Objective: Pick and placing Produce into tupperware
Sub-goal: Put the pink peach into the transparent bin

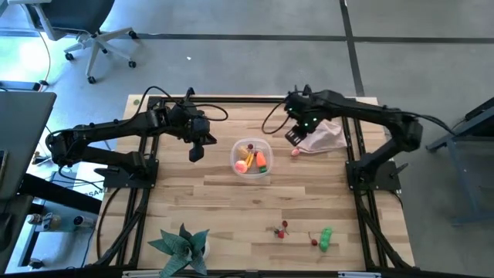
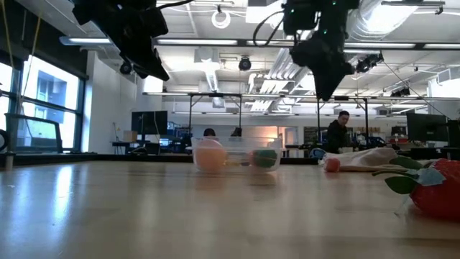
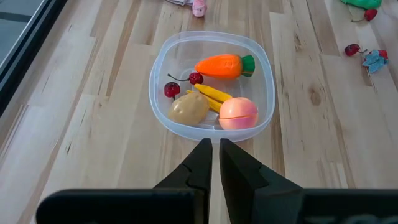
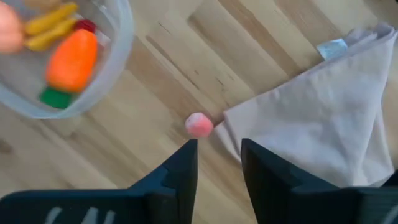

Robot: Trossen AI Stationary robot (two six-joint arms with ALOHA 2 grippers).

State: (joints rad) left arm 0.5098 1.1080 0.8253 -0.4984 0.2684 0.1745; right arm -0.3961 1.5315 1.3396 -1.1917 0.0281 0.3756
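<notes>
Logging layout from largest item down. Bench [image 1: 224, 208] carrying all items, both arms raised above its far half. Pinkish-beige cloth [image 1: 324, 137] crumpled on right side, well apart from tupperware. Tupperware [image 1: 252, 157] near bench centre, already holding orange carrot [image 3: 225, 66], tan potato [image 3: 188, 108], pink-orange round piece [image 3: 239, 114], yellow sticks [image 3: 213, 94] and cherries [image 3: 172, 89]. Leafy plant [image 1: 182, 243] at near left edge, not part of job. Green pepper [image 1: 326, 238] and loose cherries [image 1: 282, 229] on near right of bench, far from both arms.

Left end effector [image 1: 196, 150] hovering just left of tupperware, fingers together, nothing between them; left wrist view looking straight onto container contents.

Right end effector [image 1: 293, 137] hovering between tupperware and cloth, fingers [image 4: 181, 167] apart, empty. Small pink-red piece [image 4: 199, 124] lying on bare wood, touching or just beside cloth corner, directly ahead of the open gap in right wrist view. Piece roughly round, no long axis to align with. Right arm clearly the nearer one.

Judged next step: descent of right end effector onto pink-red piece; risk of pinching cloth edge along with it
</notes>
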